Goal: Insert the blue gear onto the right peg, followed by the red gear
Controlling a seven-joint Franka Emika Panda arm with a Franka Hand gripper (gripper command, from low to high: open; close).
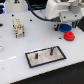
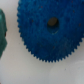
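Note:
The blue gear (image 1: pixel 61 29) lies flat on the white table at the exterior view's upper right. In the wrist view it (image 2: pixel 47 30) fills most of the picture, with its centre hole showing. My gripper (image 1: pixel 64 25) hangs straight over it with its dark fingers spread; one shows at the wrist view's left edge. The red gear (image 1: pixel 69 36) lies just beside the blue gear, nearer the camera. The grey black-rimmed plate (image 1: pixel 44 61) sits in the middle of the table. The right peg (image 1: pixel 50 50) and its twin (image 1: pixel 36 56) stand upright on it.
A beige block-like fixture (image 1: pixel 18 28) stands at the exterior view's left. A finger's dark green pad (image 2: pixel 2 32) shows at the wrist view's edge next to the blue gear. The white arm (image 1: pixel 59 9) and black cables (image 1: pixel 35 10) cross the back.

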